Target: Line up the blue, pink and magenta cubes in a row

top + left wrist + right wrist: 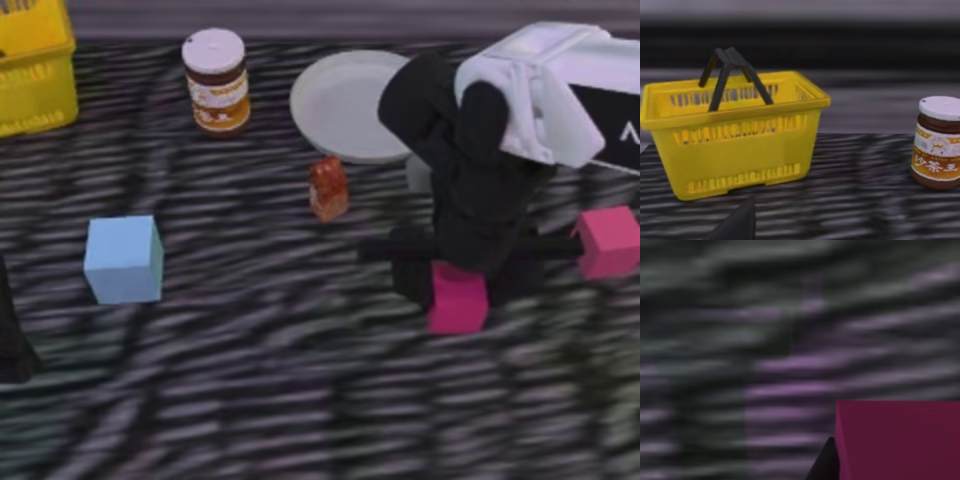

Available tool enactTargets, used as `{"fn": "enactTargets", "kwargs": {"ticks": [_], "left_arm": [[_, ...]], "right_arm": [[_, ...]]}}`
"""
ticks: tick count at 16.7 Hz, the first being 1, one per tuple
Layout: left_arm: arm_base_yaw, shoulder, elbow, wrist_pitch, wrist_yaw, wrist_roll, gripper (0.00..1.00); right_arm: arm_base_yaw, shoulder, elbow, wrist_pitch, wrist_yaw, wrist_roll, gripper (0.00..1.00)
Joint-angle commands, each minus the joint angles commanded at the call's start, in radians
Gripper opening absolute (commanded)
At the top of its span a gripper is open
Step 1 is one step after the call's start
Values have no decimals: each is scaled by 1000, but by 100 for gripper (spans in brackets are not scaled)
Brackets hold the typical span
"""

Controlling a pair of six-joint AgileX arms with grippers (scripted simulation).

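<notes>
The right pincer (458,285) grips the small vivid magenta cube (458,298) toward the tabletop's (300,400) right edge, near the dull rose-pink cube (609,242). The large light sky-blue cube (124,259) sits well apart, toward the left edge. The left pincer (12,350) is parked at the left edge; I cannot tell its state.

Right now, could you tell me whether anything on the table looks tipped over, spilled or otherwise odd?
Nothing stands out. The jar, plate, yellow basket and small orange-brown figure all sit upright and intact. The blue cube and pink cube rest flat, and the right gripper is at the magenta cube.
</notes>
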Motion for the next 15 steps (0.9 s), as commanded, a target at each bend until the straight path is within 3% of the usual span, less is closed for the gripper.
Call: {"fn": "enactTargets", "kwargs": {"ticks": [4, 10, 15], "left_arm": [[0, 0, 0, 0, 0, 0, 100], [0, 0, 0, 0, 0, 0, 100], [0, 0, 0, 0, 0, 0, 100]], "right_arm": [[-3, 17, -31, 43, -1, 0, 0], [2, 86, -154, 243, 0, 5, 0], [4, 92, -163, 255, 1, 5, 0]]}}
